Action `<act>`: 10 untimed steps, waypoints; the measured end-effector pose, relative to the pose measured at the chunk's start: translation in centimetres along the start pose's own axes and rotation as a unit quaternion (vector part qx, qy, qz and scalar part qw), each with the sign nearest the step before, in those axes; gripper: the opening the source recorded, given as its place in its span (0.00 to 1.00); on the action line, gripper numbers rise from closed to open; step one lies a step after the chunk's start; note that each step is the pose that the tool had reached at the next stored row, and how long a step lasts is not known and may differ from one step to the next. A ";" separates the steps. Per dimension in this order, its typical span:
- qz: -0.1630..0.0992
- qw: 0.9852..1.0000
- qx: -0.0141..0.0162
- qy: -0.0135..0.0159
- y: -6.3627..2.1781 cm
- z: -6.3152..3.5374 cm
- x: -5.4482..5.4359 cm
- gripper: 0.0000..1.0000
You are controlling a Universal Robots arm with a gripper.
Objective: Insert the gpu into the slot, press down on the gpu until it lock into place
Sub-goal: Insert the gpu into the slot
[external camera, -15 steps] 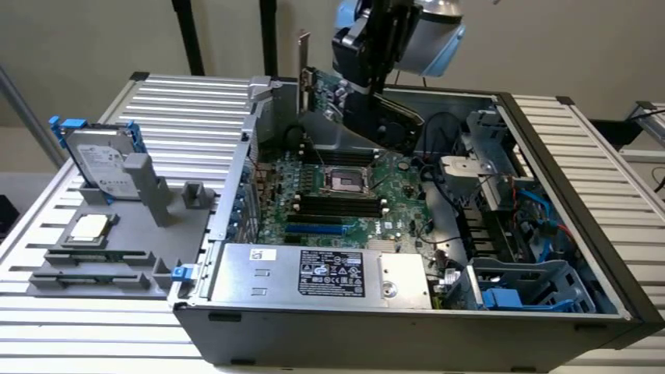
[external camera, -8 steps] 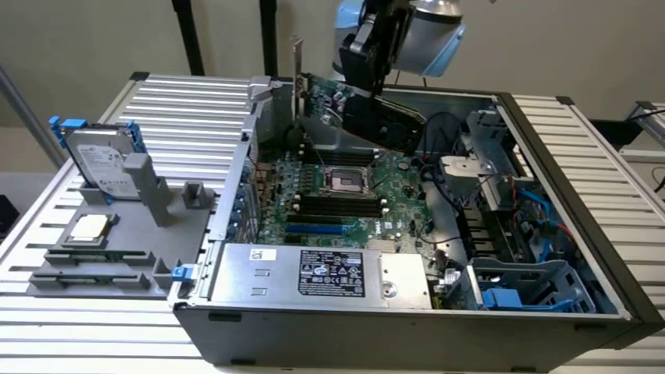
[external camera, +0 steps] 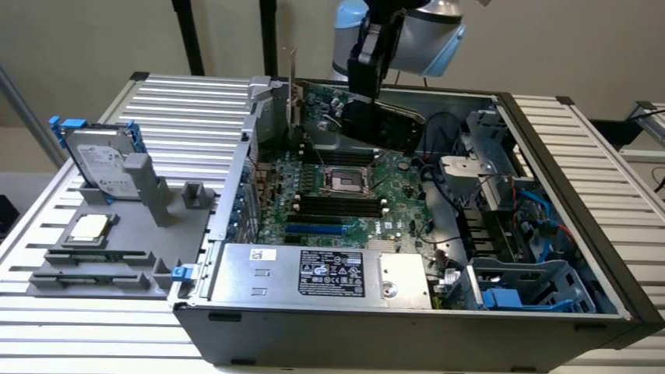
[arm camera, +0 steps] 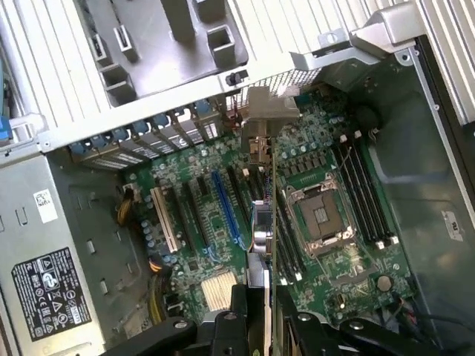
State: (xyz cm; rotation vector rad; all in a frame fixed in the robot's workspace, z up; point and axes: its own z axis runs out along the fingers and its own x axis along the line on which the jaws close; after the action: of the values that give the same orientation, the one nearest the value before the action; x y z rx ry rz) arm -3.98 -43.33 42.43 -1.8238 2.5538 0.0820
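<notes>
The gpu (arm camera: 260,226) is gripped edge-on in the pincer (arm camera: 265,315) and held clear above the motherboard. The blue slot (arm camera: 226,209), below and slightly aside, is unentered. Insertion and pressing are left.

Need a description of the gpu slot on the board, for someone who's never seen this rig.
Inside the open computer case, look at the green motherboard next to the grey labelled power supply. The slot is a long narrow strip between that supply and the square silver processor socket. It is the only bright blue one; its neighbours are black strips and one white strip.
</notes>
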 end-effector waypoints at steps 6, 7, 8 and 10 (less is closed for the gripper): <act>-0.054 0.998 -0.005 -0.007 -0.02 0.46 0.0 0.26; -0.064 0.998 -0.005 -0.008 -0.02 0.53 0.0 0.26; -0.073 0.997 -0.006 -0.009 -0.02 0.61 0.0 0.26; -0.091 0.996 -0.008 -0.012 -0.03 0.76 0.0 0.26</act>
State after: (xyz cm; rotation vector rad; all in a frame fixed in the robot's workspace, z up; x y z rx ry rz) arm -3.98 -43.33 41.67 -2.0379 2.3654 0.1220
